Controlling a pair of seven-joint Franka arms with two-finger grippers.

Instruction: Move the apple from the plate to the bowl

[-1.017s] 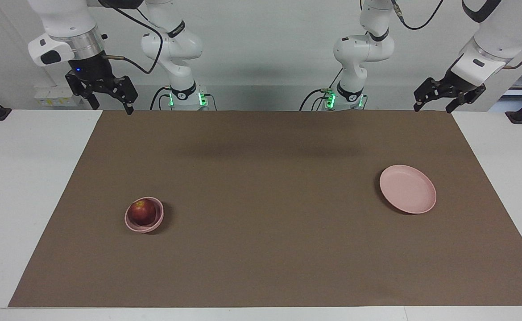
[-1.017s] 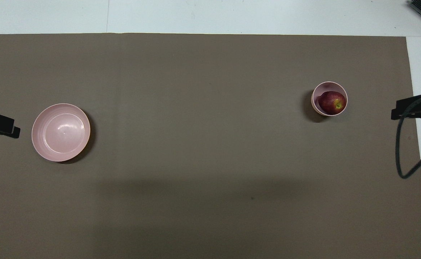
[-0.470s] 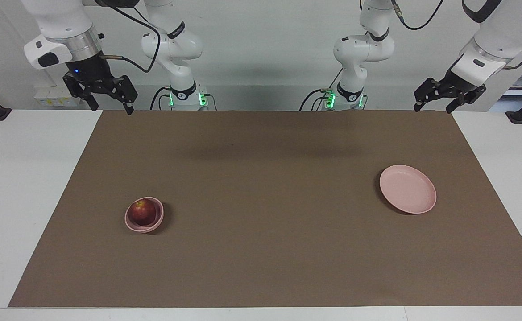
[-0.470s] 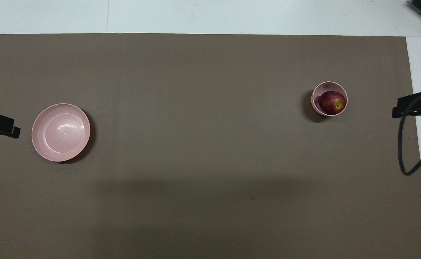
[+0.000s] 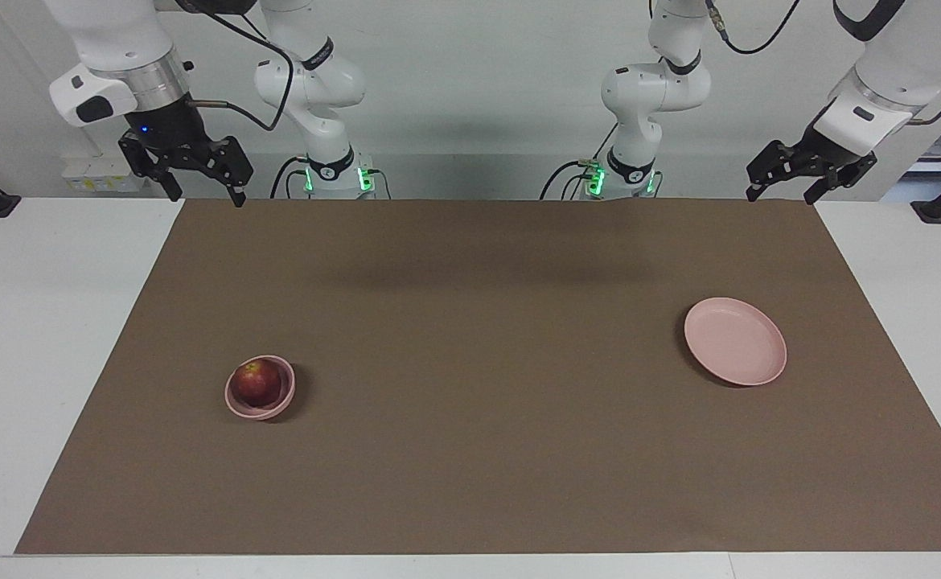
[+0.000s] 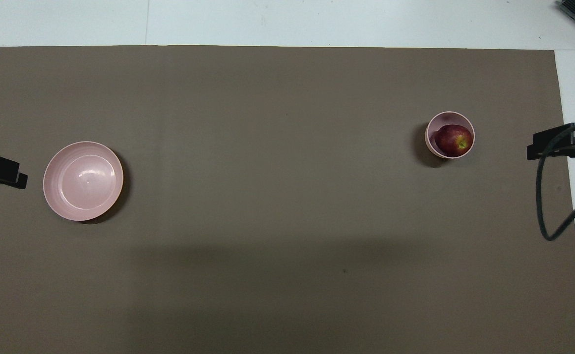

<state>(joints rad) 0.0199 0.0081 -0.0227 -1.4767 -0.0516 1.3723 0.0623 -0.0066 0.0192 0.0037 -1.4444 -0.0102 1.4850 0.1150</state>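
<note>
Apple (image 5: 258,382) sits inside the bowl (image 5: 233,406), low in its well, with the rim standing up around it; that is why it stays put, since a round fruit on a flat surface would be free to roll. Judged from how things lie, the move asked of me looks complete: the plate (image 5: 748,366) is bare.

I place everything from the bowl. The plate is well apart from it, toward my left arm's end of the bench (image 5: 470,482), and a little nearer to me than the bowl. My right end effector (image 5: 201,185) hangs high, over the edge of the brown mat at the right arm's end, well apart from the bowl and nearer to my base than it. Its fingers stand wide apart and hold nothing. My left end effector (image 5: 784,186) waits over the matching edge at the plate's end, far from the bowl, also spread wide and empty. Both are raised clear, I judge, so that nothing can knock the bowl.

As for how the apple points: it is close to round, so it has no real long axis. In the overhead view its yellowish stem hollow (image 6: 461,143) faces upward, tipped slightly toward the right arm's end. So the core axis stands near upright, leaning a little that way.
</note>
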